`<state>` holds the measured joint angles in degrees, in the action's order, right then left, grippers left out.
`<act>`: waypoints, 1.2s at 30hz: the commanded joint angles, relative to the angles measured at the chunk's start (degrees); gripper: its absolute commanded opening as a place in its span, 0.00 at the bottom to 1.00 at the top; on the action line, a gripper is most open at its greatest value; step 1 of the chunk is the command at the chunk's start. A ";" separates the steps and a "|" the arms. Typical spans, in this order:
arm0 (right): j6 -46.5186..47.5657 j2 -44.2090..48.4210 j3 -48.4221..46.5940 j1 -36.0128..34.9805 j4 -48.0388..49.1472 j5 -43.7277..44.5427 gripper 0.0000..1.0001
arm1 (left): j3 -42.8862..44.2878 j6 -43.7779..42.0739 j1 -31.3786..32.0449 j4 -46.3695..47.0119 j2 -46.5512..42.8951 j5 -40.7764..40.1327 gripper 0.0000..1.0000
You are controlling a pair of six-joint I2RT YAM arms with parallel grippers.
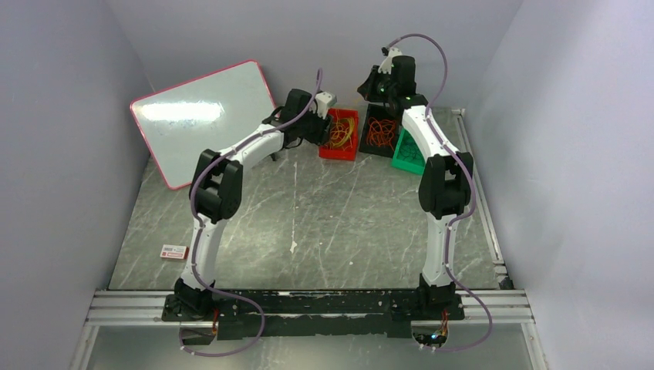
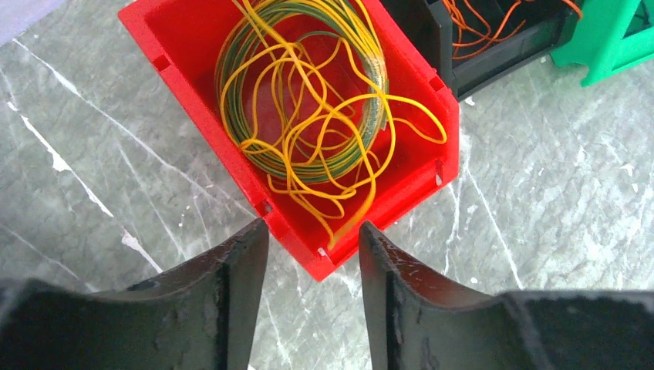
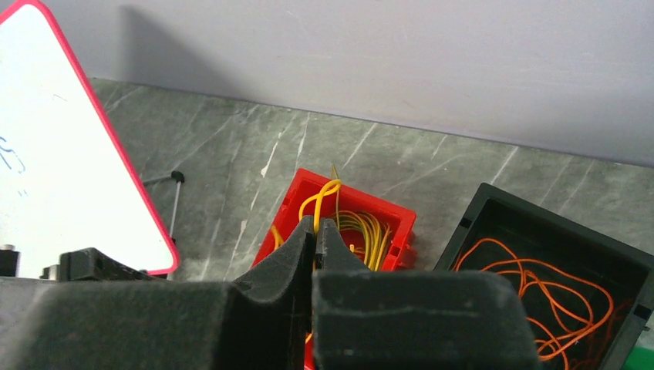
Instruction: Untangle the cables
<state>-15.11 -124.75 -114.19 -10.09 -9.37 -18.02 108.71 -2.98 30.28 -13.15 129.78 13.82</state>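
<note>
Cables (image 2: 301,116) look mostly sorted by colour; right tool (image 3: 318,225) pinches a yellow strand (image 3: 325,193) above the red bin (image 2: 185,46); left tool (image 2: 312,231) half-open, empty.

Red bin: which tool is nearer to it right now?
Left. The left tool hovers open at the red bin's near corner; the right tool is raised farther off, pinching a yellow cable.

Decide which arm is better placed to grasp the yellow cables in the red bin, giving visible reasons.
Left. The left gripper hangs open right over a corner of the red bin, beside the yellow cables. The right gripper is shut, seemingly pinching a yellow loop.
</note>
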 commanded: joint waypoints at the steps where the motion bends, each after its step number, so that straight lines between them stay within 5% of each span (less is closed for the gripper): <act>1: 0.35 -0.29 0.41 0.36 0.54 0.21 0.00 | -1.72 -0.25 -0.42 2.27 -4.78 4.10 0.54; 10: 0.86 -0.47 0.12 0.40 0.07 0.07 0.00 | -1.38 -1.14 -0.41 0.55 -3.08 7.21 0.57; 20: 0.85 -0.40 0.53 0.42 0.10 -0.41 0.00 | 3.13 -1.23 -0.41 -1.37 1.43 4.46 0.40; 28: 1.23 -0.45 0.21 0.47 -0.07 -0.45 0.00 | 4.77 -1.36 -0.38 -1.64 3.42 5.99 0.40; 36: 0.63 -0.70 0.91 0.43 0.32 -1.38 0.00 | 6.39 -0.83 -0.40 -1.70 4.64 5.78 0.11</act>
<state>-14.55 -124.75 -114.15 -10.09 -9.41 -18.22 111.98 -3.84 29.71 -15.14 133.21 18.72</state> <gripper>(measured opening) 0.018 0.175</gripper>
